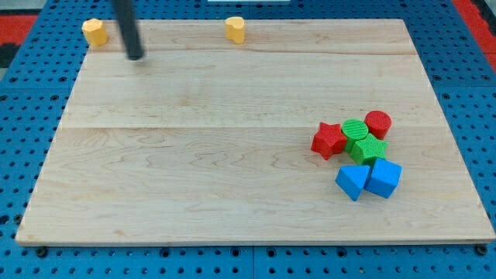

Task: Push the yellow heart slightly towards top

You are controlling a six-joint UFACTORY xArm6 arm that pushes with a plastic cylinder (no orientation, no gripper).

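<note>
The yellow heart [235, 29] sits at the top edge of the wooden board [194, 170], near the middle. My tip [136, 56] is at the board's upper left, well to the left of the heart and slightly below it, not touching it. A second yellow block [94, 31], which looks like a hexagon, lies at the top left corner, just left of and above my tip.
A tight cluster lies at the right: a red star [328, 140], a green cylinder [355, 129], a red cylinder [378, 122], a green star [367, 149], a blue triangle [351, 182] and a blue cube [384, 177]. A blue pegboard surrounds the board.
</note>
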